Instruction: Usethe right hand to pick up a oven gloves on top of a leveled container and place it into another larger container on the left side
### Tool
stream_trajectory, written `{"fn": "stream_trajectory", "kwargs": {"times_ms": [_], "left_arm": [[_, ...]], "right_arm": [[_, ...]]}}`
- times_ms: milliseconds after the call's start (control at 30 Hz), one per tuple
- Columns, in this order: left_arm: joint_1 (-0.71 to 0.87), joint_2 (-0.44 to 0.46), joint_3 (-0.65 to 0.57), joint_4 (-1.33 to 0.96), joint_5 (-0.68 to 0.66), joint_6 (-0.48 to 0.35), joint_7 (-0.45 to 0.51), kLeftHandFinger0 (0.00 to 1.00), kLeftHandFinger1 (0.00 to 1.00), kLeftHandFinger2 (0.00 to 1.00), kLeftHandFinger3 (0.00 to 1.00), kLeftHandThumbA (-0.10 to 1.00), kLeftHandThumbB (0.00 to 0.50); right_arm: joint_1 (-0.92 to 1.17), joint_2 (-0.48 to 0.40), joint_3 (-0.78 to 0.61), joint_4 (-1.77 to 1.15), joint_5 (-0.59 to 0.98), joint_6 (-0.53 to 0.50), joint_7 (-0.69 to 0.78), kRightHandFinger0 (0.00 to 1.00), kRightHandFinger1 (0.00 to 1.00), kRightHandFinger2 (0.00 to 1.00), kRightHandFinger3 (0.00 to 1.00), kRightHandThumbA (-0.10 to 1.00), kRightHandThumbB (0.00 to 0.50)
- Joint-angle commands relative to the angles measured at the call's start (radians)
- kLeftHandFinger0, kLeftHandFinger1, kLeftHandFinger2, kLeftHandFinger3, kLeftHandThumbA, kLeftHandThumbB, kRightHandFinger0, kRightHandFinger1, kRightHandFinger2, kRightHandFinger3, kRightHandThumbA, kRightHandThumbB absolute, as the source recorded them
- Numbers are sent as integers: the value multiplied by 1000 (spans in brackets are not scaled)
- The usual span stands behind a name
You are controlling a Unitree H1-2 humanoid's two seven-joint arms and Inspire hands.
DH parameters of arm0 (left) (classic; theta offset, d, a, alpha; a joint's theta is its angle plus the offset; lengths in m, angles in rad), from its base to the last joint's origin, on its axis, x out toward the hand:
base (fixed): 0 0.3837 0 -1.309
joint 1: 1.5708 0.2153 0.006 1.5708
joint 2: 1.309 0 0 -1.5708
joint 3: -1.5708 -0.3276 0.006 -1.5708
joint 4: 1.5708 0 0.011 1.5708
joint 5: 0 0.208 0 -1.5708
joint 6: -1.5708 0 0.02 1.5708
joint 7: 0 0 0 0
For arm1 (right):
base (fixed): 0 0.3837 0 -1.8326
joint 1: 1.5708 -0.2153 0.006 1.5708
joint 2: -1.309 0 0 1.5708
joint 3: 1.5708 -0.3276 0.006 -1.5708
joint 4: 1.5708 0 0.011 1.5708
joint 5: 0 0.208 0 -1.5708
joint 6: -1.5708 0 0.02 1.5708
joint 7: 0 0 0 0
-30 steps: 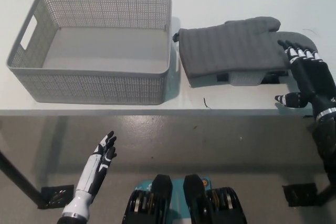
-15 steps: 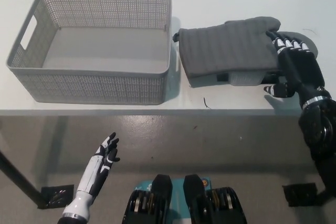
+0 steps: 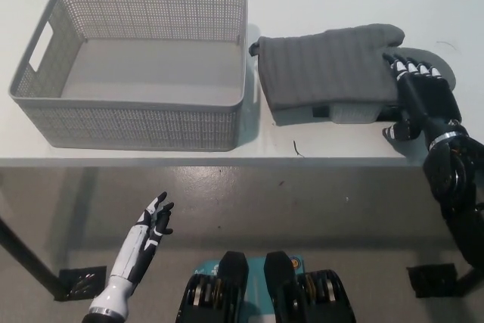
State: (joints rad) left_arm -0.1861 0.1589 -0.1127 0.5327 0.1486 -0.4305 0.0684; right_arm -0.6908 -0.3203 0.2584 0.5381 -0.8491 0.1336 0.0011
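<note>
A grey quilted oven glove [image 3: 329, 69] lies flat on a low grey container [image 3: 344, 114] at the right of the white table. My black right hand [image 3: 421, 94] rests over the glove's right end, fingers spread and open, its thumb hanging below at the container's side. The large grey perforated basket [image 3: 136, 122] stands to the left with nothing inside. My white left hand [image 3: 149, 231] hangs open below the table's front edge at the lower left.
The table's front edge [image 3: 227, 159] runs across the middle of the view. A small dark scrap [image 3: 298, 147] lies near that edge below the glove. The basket's right wall is a short gap from the glove's cuff.
My right hand has shifted a little further left over the glove's right end. The left hand has barely moved.
</note>
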Motion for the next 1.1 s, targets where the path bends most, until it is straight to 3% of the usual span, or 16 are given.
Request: {"fn": "stream_trajectory", "kwargs": {"times_ms": [0, 300, 400, 433, 467, 533, 567, 600, 633, 667, 700, 767, 833, 1067], "left_arm": [[-13, 20, -4, -14, 7, -39, 24, 798, 903, 895, 1000, 1000, 460], [-10, 18, -5, -15, -9, -39, 11, 789, 876, 851, 1000, 1000, 450], [-10, 17, -6, -15, -12, -39, 4, 792, 873, 833, 1000, 1000, 462], [-10, 18, -6, -16, -10, -39, 3, 791, 873, 830, 1000, 1000, 462], [-13, 17, -7, -15, -9, -39, 1, 791, 869, 823, 1000, 1000, 465], [-13, 19, -12, -17, -3, -39, 3, 783, 858, 814, 1000, 1000, 459], [-12, 18, -13, -17, -1, -39, 2, 787, 858, 810, 1000, 1000, 459], [-10, 17, -13, -16, 1, -39, 4, 789, 855, 807, 1000, 1000, 468], [-10, 16, -14, -16, 2, -39, 4, 792, 855, 804, 1000, 1000, 464], [-10, 18, -16, -16, 3, -39, 6, 792, 855, 802, 1000, 1000, 463], [-11, 19, -17, -16, 2, -39, 4, 786, 848, 791, 1000, 1000, 464], [-11, 19, -15, -17, -9, -39, -3, 777, 833, 778, 1000, 1000, 462], [-15, 19, -14, -16, -6, -39, -4, 770, 827, 769, 1000, 1000, 464], [-13, 23, -15, -16, -12, -39, -9, 754, 806, 735, 1000, 1000, 438]], "right_arm": [[-72, -20, 13, 37, 2, -21, -68, 1000, 1000, 1000, 1000, 1000, 253], [-132, -33, 84, 138, -55, -28, -192, 1000, 1000, 1000, 1000, 1000, 258], [-150, -24, 83, 179, -54, -98, -372, 1000, 1000, 1000, 1000, 1000, 190], [-151, -22, 80, 189, -49, -113, -409, 1000, 1000, 1000, 1000, 1000, 190], [-166, -12, 80, 225, -67, -126, -527, 1000, 1000, 1000, 1000, 1000, 151], [-190, 3, 77, 273, -71, -136, -635, 821, 810, 886, 956, 1000, 128], [-208, 13, 82, 311, -80, -137, -701, 560, 570, 639, 715, 937, 124], [-221, 18, 89, 345, -87, -151, -769, 320, 379, 456, 519, 649, 134], [-228, 22, 87, 363, -81, -170, -798, 118, 240, 335, 385, 458, 155], [-245, 35, 76, 405, -58, -221, -855, 24, 64, 201, 234, 227, 173], [-253, 41, 74, 425, -48, -243, -879, 1, 7, 135, 114, 29, 179], [-266, 51, 68, 462, -26, -304, -920, 0, 0, 210, 139, -98, 190], [-266, 57, 53, 474, 5, -349, -914, 0, 47, 407, 404, -100, 153], [-246, 60, 37, 503, 52, -415, -915, 0, 147, 551, 649, -100, 116]]}}
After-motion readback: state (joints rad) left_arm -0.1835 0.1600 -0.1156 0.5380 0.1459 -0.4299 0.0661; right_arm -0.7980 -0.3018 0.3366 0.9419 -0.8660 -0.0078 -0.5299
